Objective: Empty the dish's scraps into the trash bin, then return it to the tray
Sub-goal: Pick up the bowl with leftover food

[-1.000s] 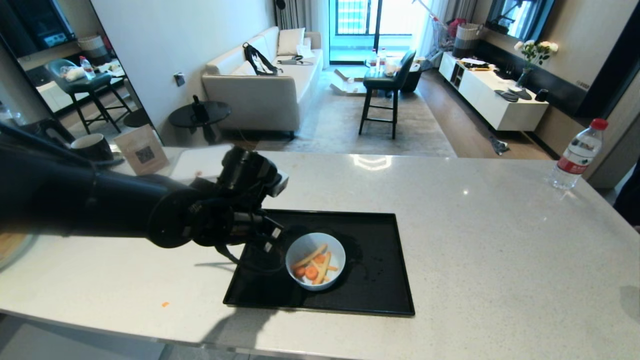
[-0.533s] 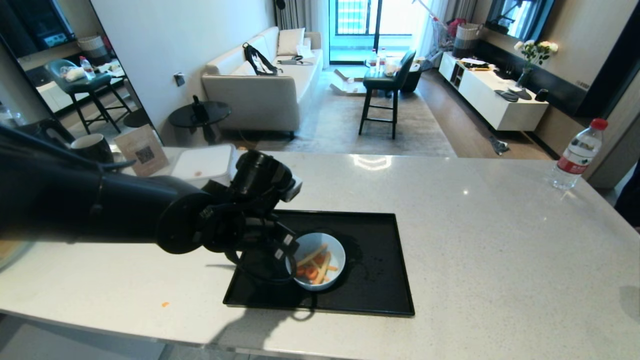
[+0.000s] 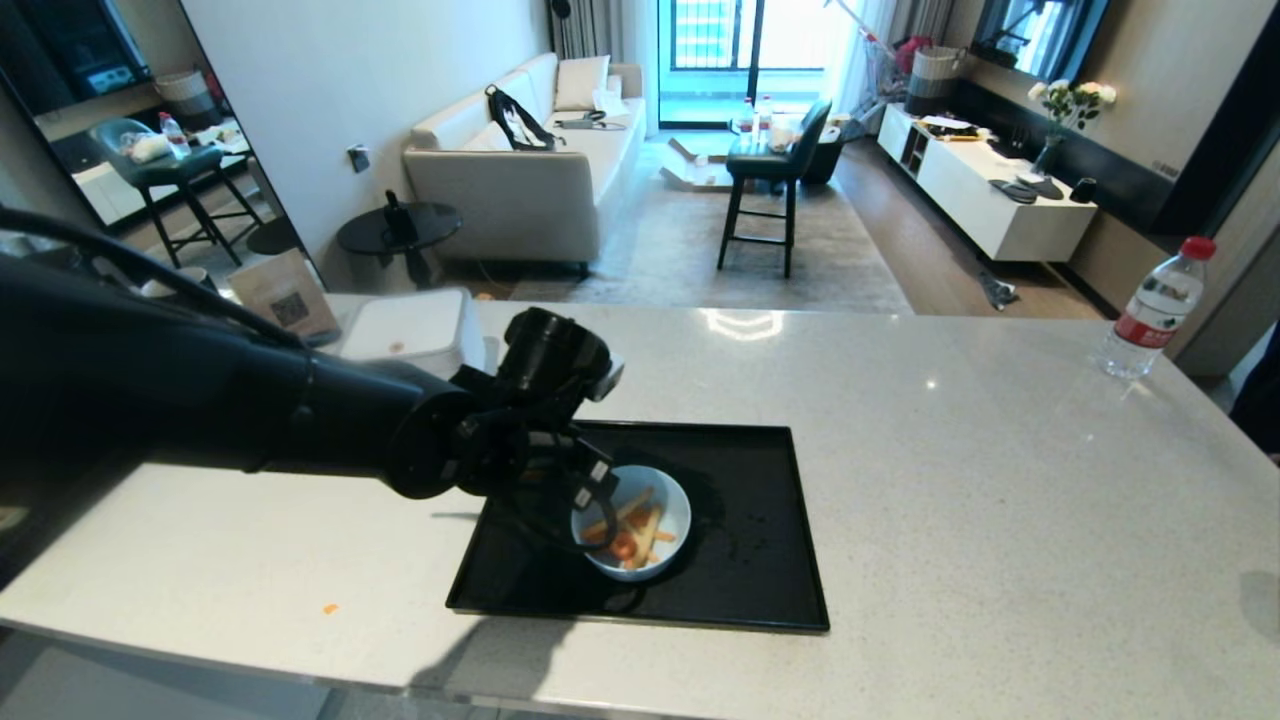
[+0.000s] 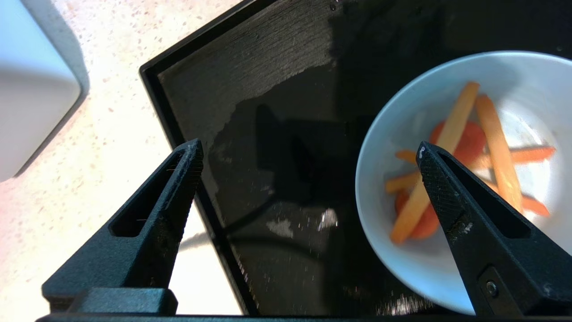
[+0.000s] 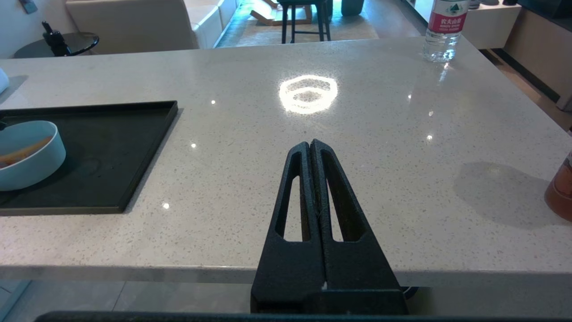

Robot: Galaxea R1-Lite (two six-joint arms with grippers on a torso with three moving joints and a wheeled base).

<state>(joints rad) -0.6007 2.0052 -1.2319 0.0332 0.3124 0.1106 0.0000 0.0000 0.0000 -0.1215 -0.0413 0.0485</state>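
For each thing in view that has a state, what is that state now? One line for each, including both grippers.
dish: upright on the tray, not gripped.
scraps: inside the dish.
tray: flat on the counter.
left gripper: jaws open, one either side of the dish's rim.
right gripper: jaws shut, empty, parked at the counter edge.
water bottle: upright, capped.

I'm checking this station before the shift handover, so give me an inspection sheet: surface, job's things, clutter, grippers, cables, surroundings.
Surface: pale speckled counter, one orange crumb near its front edge.
Job's things: dish sits on the tray, scraps inside it; trash bin not in view.
Clutter: water bottle, white box, QR sign.
Grippers: left gripper open above the dish's rim, one finger over the bowl, one over the tray; right gripper shut, parked off the counter's near edge.
Cables: black cable along the left arm.
Surroundings: sofa, bar stool.
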